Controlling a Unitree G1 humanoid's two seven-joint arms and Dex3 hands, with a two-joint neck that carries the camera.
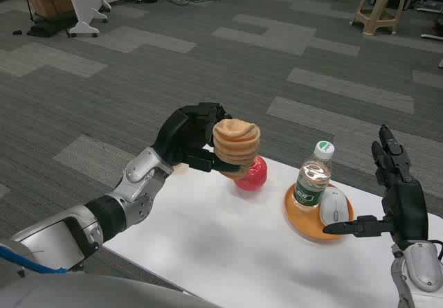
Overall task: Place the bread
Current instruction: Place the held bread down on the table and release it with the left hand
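Left hand [188, 140] grips tan ridged bread [236, 145] w/ fingers; right hand [398, 196] splayed, empty.

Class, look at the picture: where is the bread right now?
In the head view, the left hand holds the bread above the table, just over the red apple.

Silver, rounded forearms with dark joint bands end in black jointed hands — left hand [188, 138], right hand [400, 197] — a blue cable behind the left.
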